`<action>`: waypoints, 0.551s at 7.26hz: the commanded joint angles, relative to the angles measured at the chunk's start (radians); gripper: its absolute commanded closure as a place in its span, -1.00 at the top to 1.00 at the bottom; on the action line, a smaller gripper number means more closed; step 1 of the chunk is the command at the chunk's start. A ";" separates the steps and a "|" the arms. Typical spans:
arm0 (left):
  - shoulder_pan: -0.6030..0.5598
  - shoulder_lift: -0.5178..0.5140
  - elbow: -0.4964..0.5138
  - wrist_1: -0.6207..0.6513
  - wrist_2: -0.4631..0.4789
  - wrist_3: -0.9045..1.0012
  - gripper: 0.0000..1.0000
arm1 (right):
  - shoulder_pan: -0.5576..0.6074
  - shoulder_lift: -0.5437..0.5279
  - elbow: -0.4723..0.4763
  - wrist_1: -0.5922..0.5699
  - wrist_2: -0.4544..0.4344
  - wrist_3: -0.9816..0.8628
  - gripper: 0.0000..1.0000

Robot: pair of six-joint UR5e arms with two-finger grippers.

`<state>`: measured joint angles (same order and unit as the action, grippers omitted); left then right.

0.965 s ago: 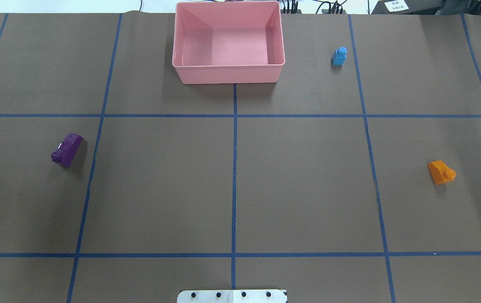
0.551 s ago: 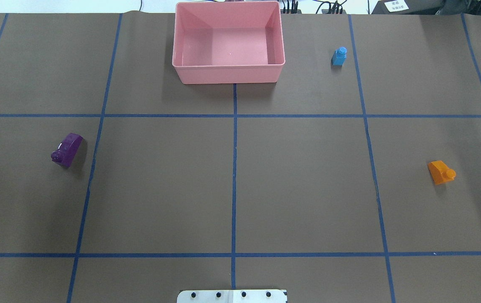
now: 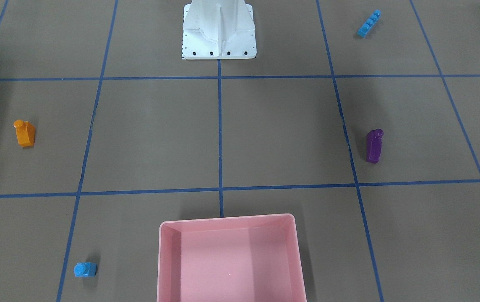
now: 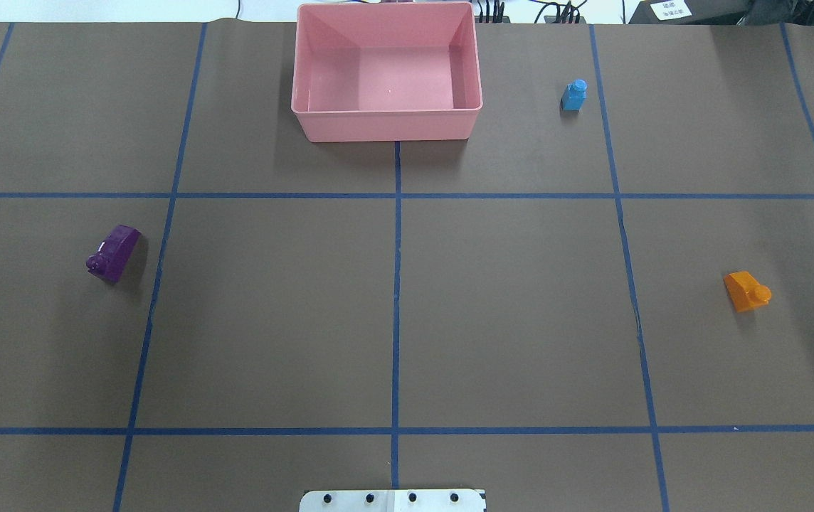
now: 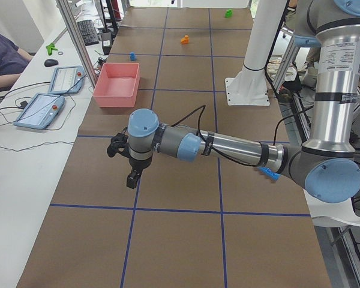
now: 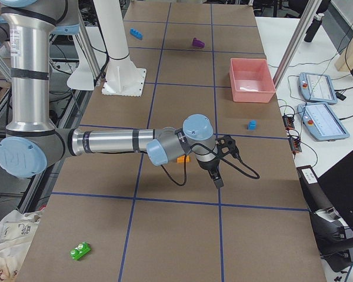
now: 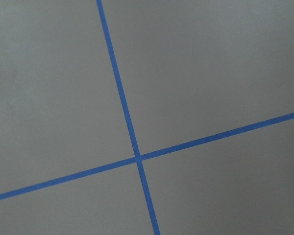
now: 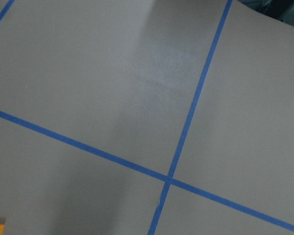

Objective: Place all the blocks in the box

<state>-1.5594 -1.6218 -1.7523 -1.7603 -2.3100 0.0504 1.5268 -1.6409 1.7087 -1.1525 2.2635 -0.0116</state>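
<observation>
Gap unclear on left pincer point(image 5: 132, 179), right pincer point(image 6: 217, 179), both above mat point(image 4: 272, 320)

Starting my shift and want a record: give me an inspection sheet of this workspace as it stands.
Surface: brown paper, blue tape grid.
Job's things: pink box empty; orange block, small blue block, purple block, long blue bar, green block all outside it.
Clutter: nothing seen.
Grippers: left gripper and right gripper above the table; open or shut cannot be told.
Cables: black cable looping at each wrist.
Surroundings: teach pendants on side bench; a seated person.
</observation>
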 commanded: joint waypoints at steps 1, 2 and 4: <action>-0.004 -0.013 0.032 -0.056 0.018 0.008 1.00 | 0.001 -0.019 -0.009 0.050 0.001 0.001 1.00; -0.004 -0.015 0.037 -0.063 0.015 0.003 1.00 | 0.001 -0.022 -0.006 0.051 0.023 0.002 1.00; -0.002 0.000 0.028 -0.065 0.015 0.002 1.00 | -0.034 -0.036 0.002 0.161 0.059 0.071 1.00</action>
<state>-1.5629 -1.6316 -1.7195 -1.8221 -2.2945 0.0535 1.5182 -1.6709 1.7024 -1.0582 2.3006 0.0049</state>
